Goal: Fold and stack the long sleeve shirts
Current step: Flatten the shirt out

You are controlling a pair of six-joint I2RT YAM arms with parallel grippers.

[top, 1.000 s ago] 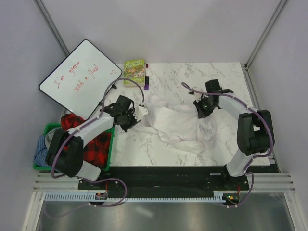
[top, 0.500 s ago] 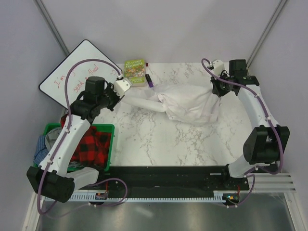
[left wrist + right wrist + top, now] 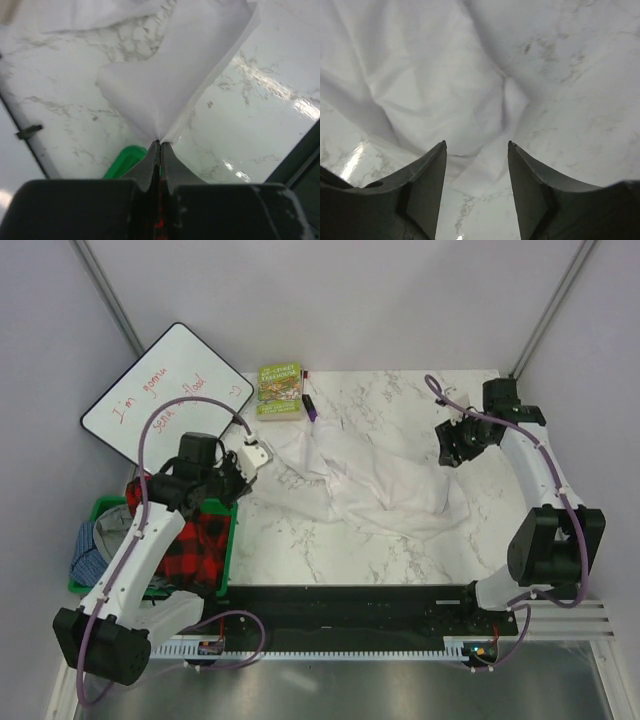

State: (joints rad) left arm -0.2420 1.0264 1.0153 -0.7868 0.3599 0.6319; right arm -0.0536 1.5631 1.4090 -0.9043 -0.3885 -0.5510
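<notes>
Several crumpled cloths, one of them red plaid (image 3: 195, 540), fill the green bin (image 3: 112, 504) at the far left, beside the marble table (image 3: 330, 550). Behind the bin a whiteboard (image 3: 165, 400) with red handwriting leans at an angle.

Next comes the left end effector (image 3: 255, 455), over the table's left edge. In its wrist view the left end effector (image 3: 159, 146) is clenched on a pinched corner of the white shirt (image 3: 165, 85), which fans out from the tips.

At the back of the table a green book (image 3: 280, 390) lies flat, with a purple marker (image 3: 308, 408) just beside it on the right.

The white shirt (image 3: 370, 475) sprawls rumpled across the middle of the table, from the left end effector's grasp toward the right side.

The right end effector (image 3: 455, 445) sits at the shirt's right edge. Its wrist view shows the right end effector (image 3: 476, 145) released, fingers (image 3: 427, 175) spread wide and grasping nothing, with the shirt (image 3: 435, 85) below them; whether the tips touch it cannot be told.
</notes>
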